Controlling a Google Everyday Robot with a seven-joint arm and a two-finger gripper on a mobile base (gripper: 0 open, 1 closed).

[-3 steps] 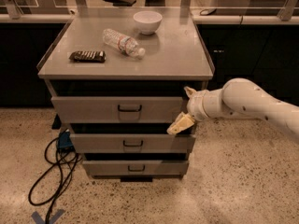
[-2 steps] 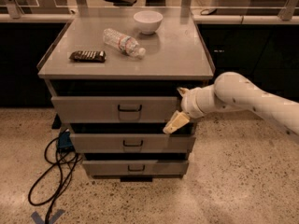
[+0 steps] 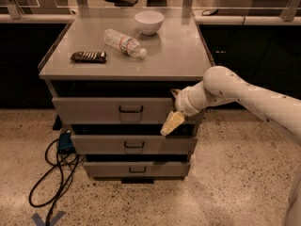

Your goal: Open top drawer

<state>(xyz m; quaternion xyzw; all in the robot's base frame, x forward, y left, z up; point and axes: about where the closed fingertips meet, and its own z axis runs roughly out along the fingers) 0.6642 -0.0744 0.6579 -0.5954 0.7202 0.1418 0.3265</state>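
Observation:
The top drawer (image 3: 94,110) is the tallest of three grey drawer fronts in the cabinet, with a small dark loop handle (image 3: 131,109) at its centre. It stands pulled out a little, with a dark gap above it. My gripper (image 3: 172,123) hangs in front of the drawer's right end, to the right of the handle and apart from it. One pale finger (image 3: 172,123) points down and left over the gap between the top and middle drawer (image 3: 134,144). The white arm reaches in from the right.
On the cabinet top (image 3: 178,51) lie a clear plastic bottle (image 3: 124,43), a white bowl (image 3: 149,22) and a dark snack bar (image 3: 88,56). The bottom drawer (image 3: 136,169) is below. A black cable (image 3: 54,173) loops on the speckled floor at the left.
The arm and gripper have moved left along the front of the top drawer, closer to its handle. The drawers have not visibly moved.

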